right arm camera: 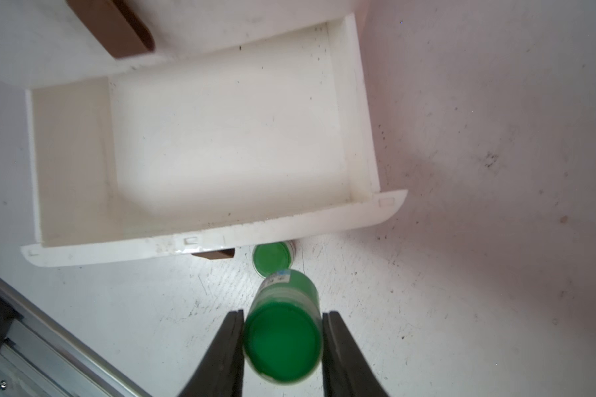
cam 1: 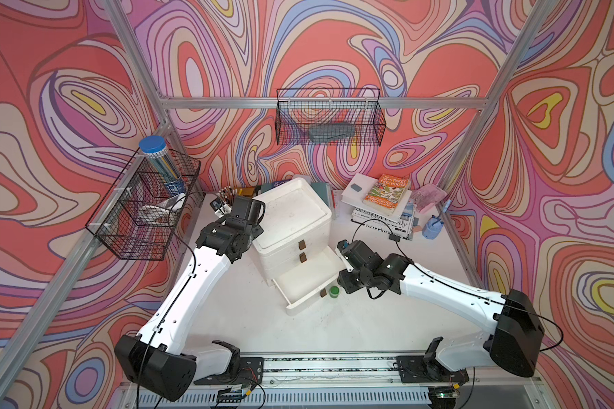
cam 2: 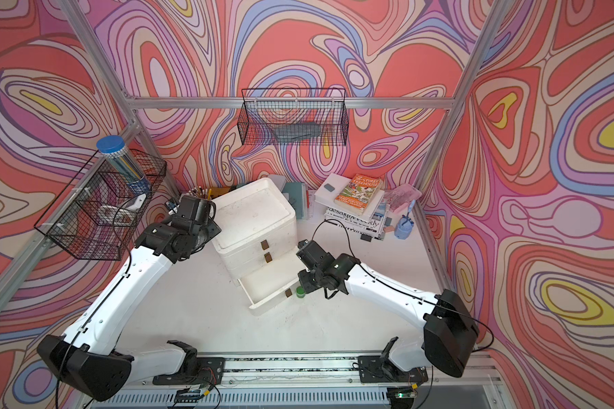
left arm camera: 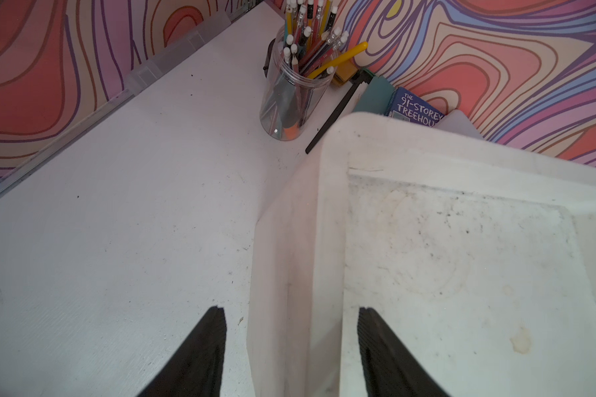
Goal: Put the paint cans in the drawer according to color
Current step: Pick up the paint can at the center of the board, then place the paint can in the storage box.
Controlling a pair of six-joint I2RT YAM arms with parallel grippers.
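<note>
The wire basket on the left wall holds a tall blue-lidded tube whose print is too small to read. Beside the drawer unit, the left gripper hangs with its jaws apart. 1 finger is over the counter, 1 is over the unit's recessed top, and the rim lies between them; whether either touches it I cannot tell. Beyond it, towards the back wall, stands a clear jar of pencils. Near the jar, a blue book reads "THE 91-STOREY TREEHOU", the rest cut off by the unit.

The unit's bottom drawer is pulled out. The green can on the counter stands just outside the drawer front, beside the brown handle. The right gripper is clamped on the held green can, 1 finger on each side near its lid. This can is also outside the drawer front, just by the standing can. In both top views the wrist hides it. A small blue and white label on its side is too blurred to read.

Further right lies a stack of books. The orange book on top reads "THE 78-STOREY TREEHOUSE". On the magazine beneath, the partly covered masthead seems to end in "weekly"
</note>
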